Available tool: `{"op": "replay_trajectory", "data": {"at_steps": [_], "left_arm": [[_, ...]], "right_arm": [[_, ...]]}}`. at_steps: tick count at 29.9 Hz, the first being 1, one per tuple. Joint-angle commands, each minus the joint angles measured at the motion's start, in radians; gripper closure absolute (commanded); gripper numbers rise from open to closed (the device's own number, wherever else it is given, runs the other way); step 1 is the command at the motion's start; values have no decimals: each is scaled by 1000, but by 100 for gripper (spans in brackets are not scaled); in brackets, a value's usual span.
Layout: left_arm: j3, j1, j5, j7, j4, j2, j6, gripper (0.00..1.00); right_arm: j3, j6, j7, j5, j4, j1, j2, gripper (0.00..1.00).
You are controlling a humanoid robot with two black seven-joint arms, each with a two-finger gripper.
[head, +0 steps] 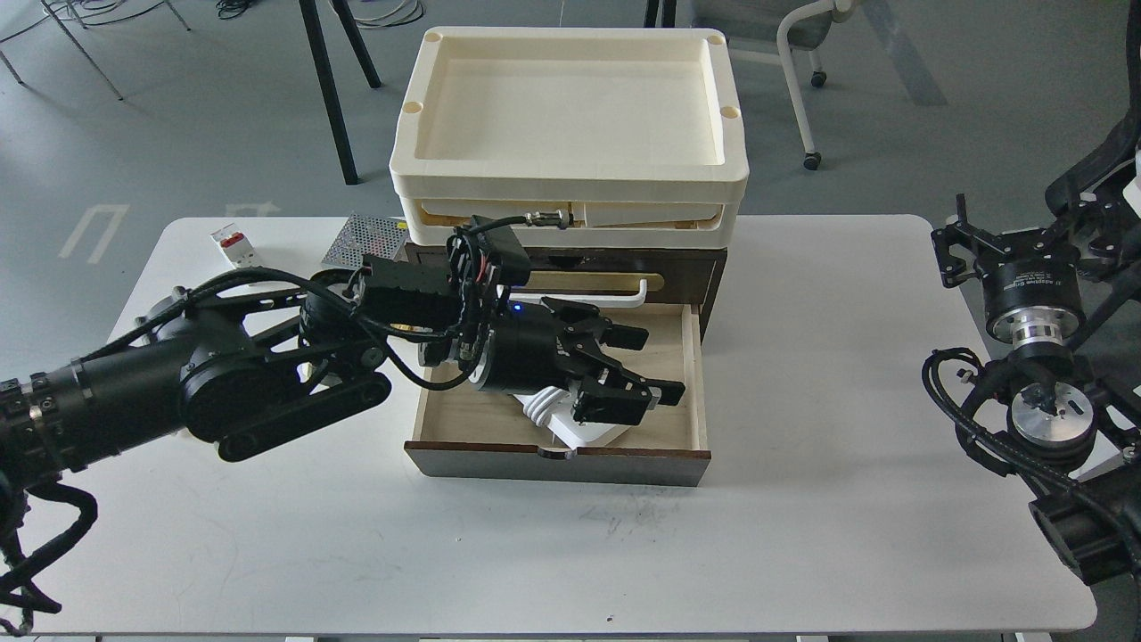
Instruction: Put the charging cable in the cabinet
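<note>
The charging cable point(581, 433), a white power strip with its cord wrapped round it, lies on the floor of the open light wood drawer point(675, 426) of the dark brown cabinet point(691, 267). My left gripper point(653, 366) is over the drawer, just above and to the right of the strip. Its fingers are spread apart and hold nothing, and it hides most of the strip. The white handle point(624, 301) shows behind the gripper. My right gripper point(967, 241) is at the far right over the table edge, dark and hard to read.
A cream plastic tray point(570, 183) sits on top of the cabinet. A perforated metal box point(364, 239) and a small white block with a red top point(236, 248) lie at the back left of the white table point(802, 517). Chair legs stand behind the table.
</note>
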Motion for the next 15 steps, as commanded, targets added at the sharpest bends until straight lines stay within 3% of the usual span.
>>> {"op": "replay_trajectory", "data": {"at_steps": [1, 4, 6, 8, 10, 12, 14, 15], "left_arm": [[-126, 4, -262, -2, -14, -2, -37, 5], [-275, -10, -465, 3, -14, -2, -66, 3], [-380, -18, -580, 35, -10, -1, -99, 2], [-497, -32, -715, 133, 5, -2, -121, 2], [-609, -32, -909, 287, 56, -4, -121, 2], [-684, -26, -1112, 412, 84, 4, -118, 1], [-730, -19, -1282, 483, 101, 28, -115, 1], [-746, -16, -1353, 495, 116, 57, -115, 1]], "right_arm": [[0, 0, 0, 1, 1, 0, 0, 0], [-2, 0, 0, 0, 1, 0, 0, 0], [-2, 0, 0, 1, 1, 0, 0, 0], [-3, 0, -2, 0, -1, 0, 0, 0], [-9, 0, -2, 0, -1, 0, 2, 0], [-11, 0, -2, 0, -1, 2, 2, 0], [-9, 0, -3, 0, -2, 2, 3, 0], [-9, 0, -3, 0, -3, 2, 6, 0]]}}
